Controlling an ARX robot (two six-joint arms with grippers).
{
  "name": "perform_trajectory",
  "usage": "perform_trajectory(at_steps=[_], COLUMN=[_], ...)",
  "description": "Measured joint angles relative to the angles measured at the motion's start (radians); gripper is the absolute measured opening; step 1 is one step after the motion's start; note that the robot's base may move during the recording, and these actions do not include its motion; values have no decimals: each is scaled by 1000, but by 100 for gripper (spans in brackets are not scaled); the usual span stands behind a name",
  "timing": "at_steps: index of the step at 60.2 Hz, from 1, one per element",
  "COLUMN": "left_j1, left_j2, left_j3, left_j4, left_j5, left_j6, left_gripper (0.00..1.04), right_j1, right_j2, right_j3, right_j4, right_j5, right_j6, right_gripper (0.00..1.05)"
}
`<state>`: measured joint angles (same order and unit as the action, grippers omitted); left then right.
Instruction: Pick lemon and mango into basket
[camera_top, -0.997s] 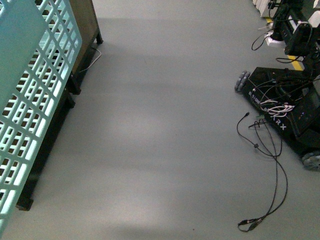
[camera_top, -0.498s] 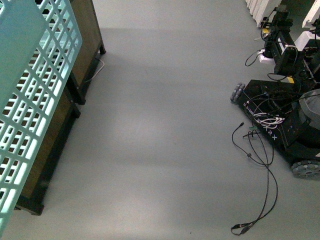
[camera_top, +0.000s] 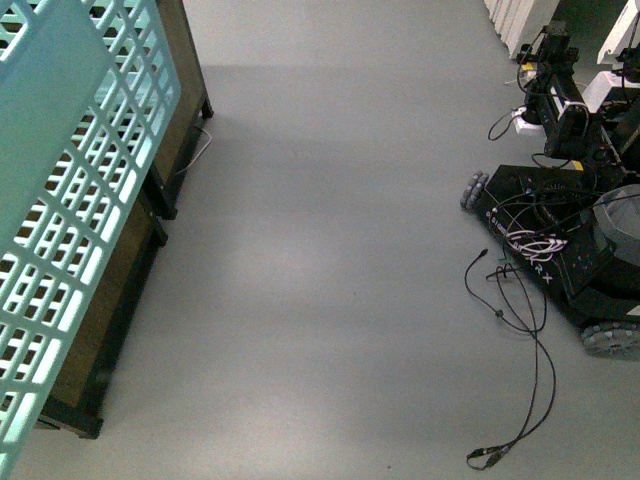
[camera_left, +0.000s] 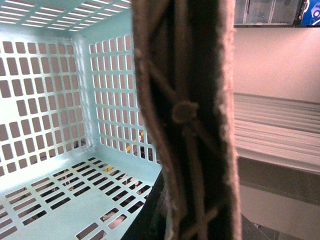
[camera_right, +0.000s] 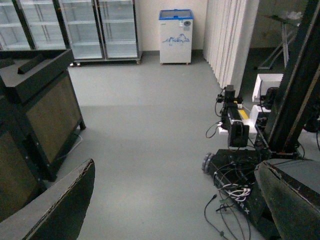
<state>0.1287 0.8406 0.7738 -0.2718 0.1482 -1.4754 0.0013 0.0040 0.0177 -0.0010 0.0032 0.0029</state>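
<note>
The basket (camera_top: 70, 200) is light teal with slotted walls, and one wall of it hangs tilted at the far left of the front view. The left wrist view looks into its bare inside (camera_left: 50, 190). A brown swing handle (camera_left: 185, 100) crosses close in front of that camera. My left gripper (camera_left: 182, 215) is shut on the basket at this handle, and its fingers are mostly hidden. In the right wrist view my right gripper (camera_right: 175, 205) is open over the grey floor with nothing between its fingers. The lemon and the mango are out of view.
Dark wooden cabinets (camera_top: 185, 90) stand on the left behind the basket. Another wheeled robot base (camera_top: 560, 250) is on the right, with loose cables (camera_top: 530, 370) trailing over the floor. Glass-door fridges (camera_right: 100, 25) and a small chest freezer (camera_right: 175, 35) line the far wall.
The front view has shifted. The basket wall and the cabinets now lie further right in it, and the other robot base has slid slightly left, with more of its far parts showing.
</note>
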Motion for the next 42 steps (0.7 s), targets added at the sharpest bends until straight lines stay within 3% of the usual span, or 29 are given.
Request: perform_trajectory(at_steps=[42], left_j1=[2], left_j2=[-2], left_j3=[0], left_j4=[-2], left_j5=[-18], left_j6=[11], left_gripper=[5], right_j1=[0], right_j2=[0], right_j3=[0], right_j4=[0], right_j5=[-3], right_j6=[0], right_gripper=[96])
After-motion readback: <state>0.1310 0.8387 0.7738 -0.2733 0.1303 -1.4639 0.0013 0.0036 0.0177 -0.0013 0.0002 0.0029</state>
